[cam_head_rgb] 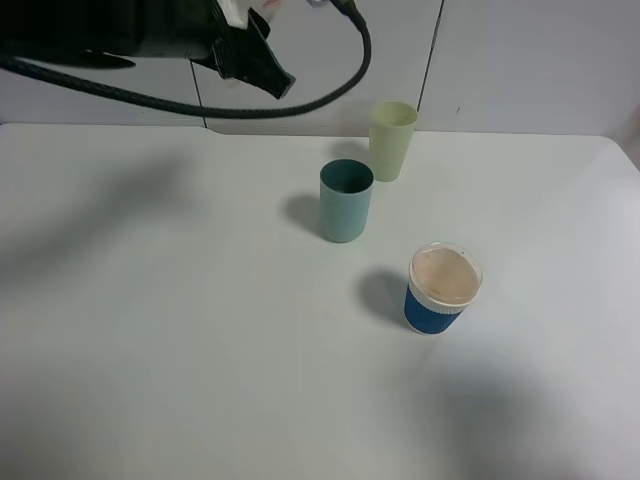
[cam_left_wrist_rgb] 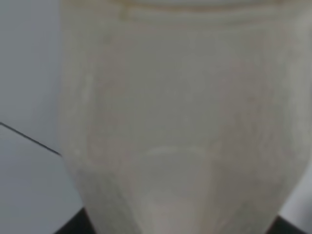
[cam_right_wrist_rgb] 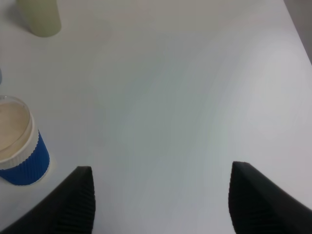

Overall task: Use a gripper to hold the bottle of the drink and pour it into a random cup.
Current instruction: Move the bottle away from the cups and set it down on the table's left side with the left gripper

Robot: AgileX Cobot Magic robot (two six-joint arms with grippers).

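Observation:
The translucent bottle point(cam_left_wrist_rgb: 180, 122) fills the left wrist view, with black finger parts at its lower corners. My left gripper point(cam_head_rgb: 250, 50) is shut on it and holds it high at the top left of the exterior view, up and to the left of the cups; the hand hides most of the bottle there. The teal cup point(cam_head_rgb: 346, 201) stands upright in the middle of the white table point(cam_head_rgb: 150, 330), open and apart from the gripper. My right gripper point(cam_right_wrist_rgb: 161, 204) is open and empty over bare table, out of the exterior view.
A pale yellow-green tumbler point(cam_head_rgb: 392, 140) stands just behind and to the right of the teal cup; it also shows in the right wrist view point(cam_right_wrist_rgb: 40, 17). A blue-sleeved cup with a clear lid point(cam_head_rgb: 442, 288) stands nearer the front right, beside the right gripper point(cam_right_wrist_rgb: 17, 141).

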